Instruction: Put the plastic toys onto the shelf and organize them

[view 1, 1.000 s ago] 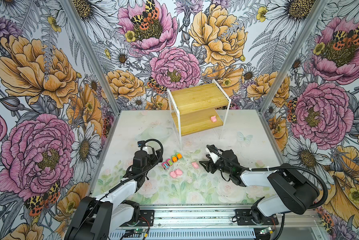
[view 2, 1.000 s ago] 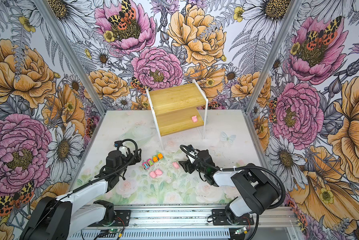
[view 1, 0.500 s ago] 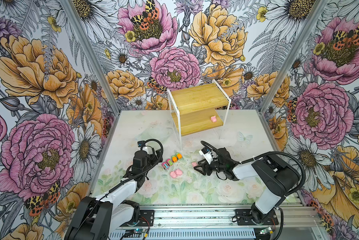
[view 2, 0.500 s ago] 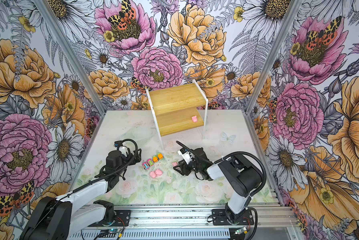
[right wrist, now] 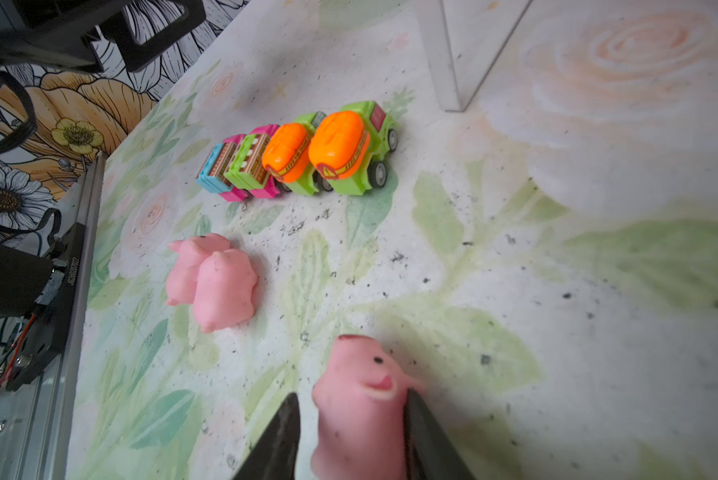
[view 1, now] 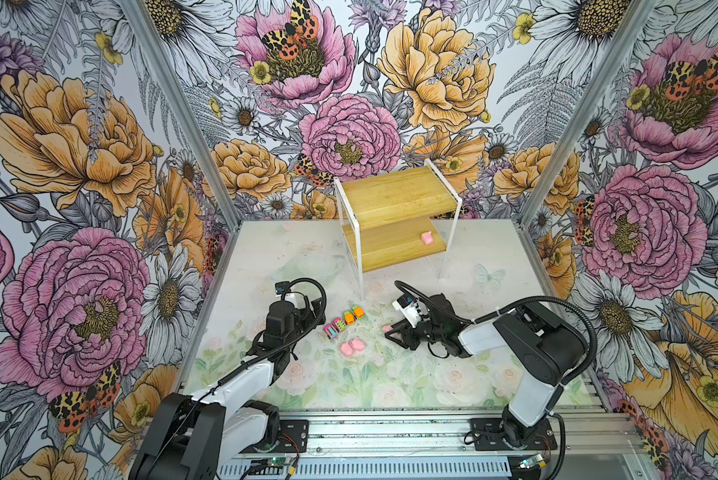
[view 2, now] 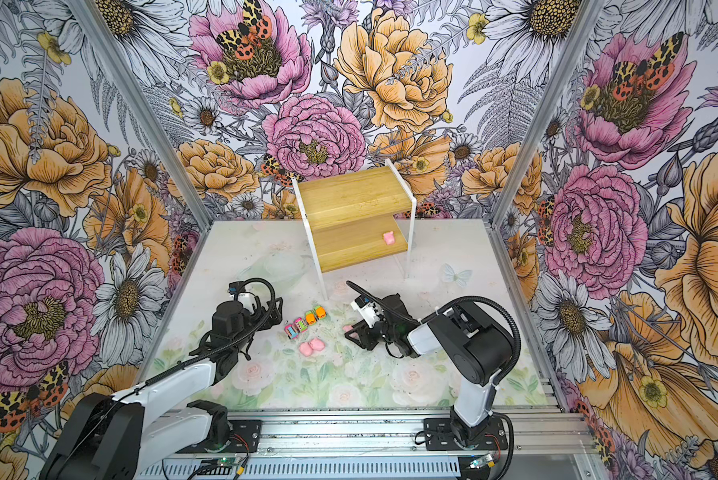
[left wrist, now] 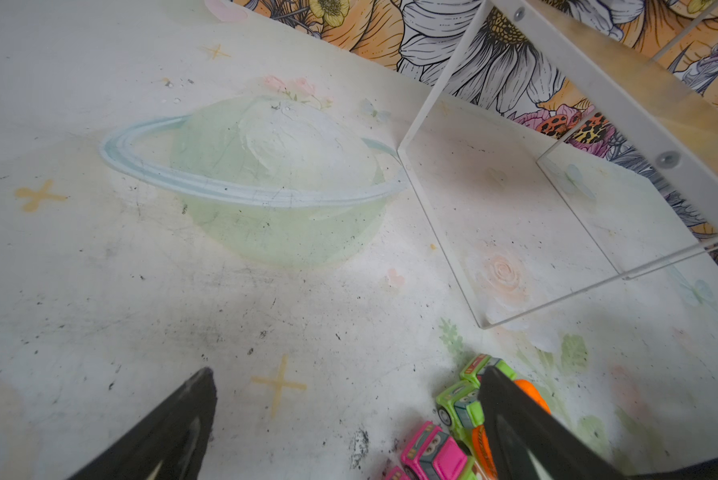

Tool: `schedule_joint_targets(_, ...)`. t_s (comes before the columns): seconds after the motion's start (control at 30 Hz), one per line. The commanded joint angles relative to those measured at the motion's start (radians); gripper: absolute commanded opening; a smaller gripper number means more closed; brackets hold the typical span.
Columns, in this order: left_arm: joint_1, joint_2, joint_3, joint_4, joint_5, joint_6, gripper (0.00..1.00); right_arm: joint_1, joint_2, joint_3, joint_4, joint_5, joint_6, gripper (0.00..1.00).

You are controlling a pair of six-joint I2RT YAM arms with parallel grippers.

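1. At the back middle of the table (view 1: 494,365), the shelf (view 1: 394,191): two light wooden boards stepped in a thin white frame. On the lower board (view 1: 386,249), near its right end, one shelved pig (view 1: 426,237), pink, visible in both top views
2. In front, furthest left among the toys, the left gripper (left wrist: 347,374): spread wide, only printed mat between its fingers, grasping nothing, near the cars
3. Next to the right, a tight slanting row of four cars, side against side: two pink cars (view 1: 335,328) with striped tops at the nearer left end, two orange-and-green cars (view 1: 353,314) at the farther right end, near the shelf's front left leg (view 1: 359,270)
4. Just in front of that row, two loose pigs (view 1: 351,347) pressed together
5. Further right, apart from those, the bracketed pig (right wrist: 357,407), set between the fingers of the right gripper (right wrist: 351,395). One finger lies against its flank, with a thin sliver of gap at the other, so cannot tell whether clenched on it or merely around it
6. Room: open mat with a printed ringed planet (left wrist: 266,178) behind the left gripper, reaching the back wall. Only a narrow strip between the cars and the shelf leg. Wide bare mat right of the shelf and behind the right arm. Metal rail (view 1: 390,432) along the near edge
7. Writing: striped print on the car tops, no letters legible. A small label (right wrist: 71,272) on a black block by the rail, too small to read
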Motion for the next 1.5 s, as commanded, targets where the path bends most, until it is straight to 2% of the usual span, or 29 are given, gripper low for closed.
schedule_joint_targets(0.0,0.007,-0.003,0.011,0.001,-0.001,-0.008,0.99,0.02,0.007,0.019,-0.028,0.036,-0.024,0.3)
schedule_joint_targets(0.2,0.007,-0.002,0.011,0.001,-0.001,-0.008,0.99,0.062,-0.054,0.016,-0.088,0.15,-0.08,0.23)
schedule_joint_targets(0.47,0.008,-0.006,0.01,0.003,0.001,-0.008,0.99,0.123,-0.254,-0.017,-0.159,0.362,-0.15,0.21)
schedule_joint_targets(0.63,0.007,-0.005,0.011,0.004,0.001,-0.008,0.99,0.232,-0.346,0.017,-0.302,0.672,-0.285,0.22)
schedule_joint_targets(0.8,0.007,-0.006,0.008,0.005,0.001,-0.008,0.99,0.35,-0.267,0.046,-0.325,0.983,-0.38,0.22)
schedule_joint_targets(0.9,0.008,-0.007,0.008,0.005,0.001,-0.009,0.99,0.404,-0.191,0.073,-0.312,1.078,-0.389,0.23)
schedule_joint_targets(1.1,0.008,-0.005,0.01,0.003,0.005,-0.006,0.99,0.468,-0.084,0.134,-0.304,1.173,-0.382,0.25)
schedule_joint_targets(1.47,0.01,-0.001,0.013,0.003,0.005,-0.006,0.99,0.504,-0.098,0.104,-0.297,1.12,-0.339,0.36)
